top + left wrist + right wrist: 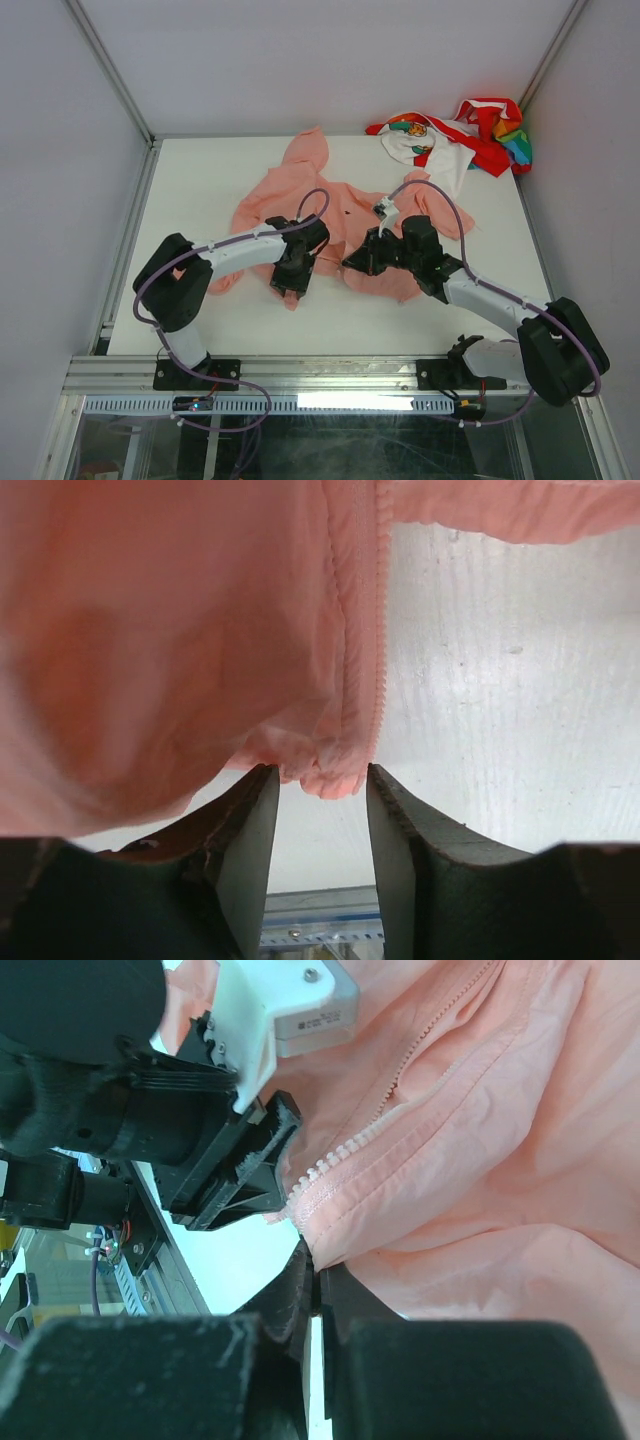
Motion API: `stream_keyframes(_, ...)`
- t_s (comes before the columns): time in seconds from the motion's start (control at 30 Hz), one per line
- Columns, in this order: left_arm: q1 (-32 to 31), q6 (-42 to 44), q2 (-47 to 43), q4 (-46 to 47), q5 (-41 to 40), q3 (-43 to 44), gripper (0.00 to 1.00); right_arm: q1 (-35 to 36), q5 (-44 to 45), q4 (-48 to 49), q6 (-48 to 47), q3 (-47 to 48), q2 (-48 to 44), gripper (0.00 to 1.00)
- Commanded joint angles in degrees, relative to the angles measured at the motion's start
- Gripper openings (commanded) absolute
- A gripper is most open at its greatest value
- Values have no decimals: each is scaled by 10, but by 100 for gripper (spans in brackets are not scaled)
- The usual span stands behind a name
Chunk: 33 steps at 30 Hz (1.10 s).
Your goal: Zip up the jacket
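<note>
The salmon-pink jacket (270,195) lies spread on the white table, hood at the far end. My left gripper (297,283) is open at the near hem. In the left wrist view, the bunched bottom corner of the left front panel (325,770), with its zipper teeth (379,660), lies between the fingertips of the left gripper (320,780). My right gripper (352,264) is just to the right. In the right wrist view it (318,1275) is shut on the bottom corner of the jacket's other front edge (480,1140), beside white zipper teeth (340,1150). The left gripper's fingers (245,1175) show close by.
A red, white and rainbow-coloured garment (455,135) is heaped at the table's far right corner. An aluminium rail (320,372) runs along the near edge by the arm bases. Enclosure walls stand on the left, right and far sides.
</note>
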Motion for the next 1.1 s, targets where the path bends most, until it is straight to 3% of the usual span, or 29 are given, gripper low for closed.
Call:
stream_keyframes(0.0, -5, 10, -44, -21, -9, 30, 40, -4, 4, 27, 2, 3, -18, 0)
stream_keyframes(0.67, -4, 19, 35, 45, 12, -34, 34, -4, 4, 24, 4, 0, -21, 0)
stream_keyframes(0.93, -5, 10, 25, 85, 37, -67, 12, -4, 4, 17, -2, 1, -26, 0)
stream_keyframes(1.0, -3, 8, 4, 88, 45, -61, 1, -5, 3, 15, -6, 3, -30, 0)
stream_keyframes(1.07, 1, 2, -24, 90, 47, -54, 0, -5, -1, 7, -15, 9, -35, 0)
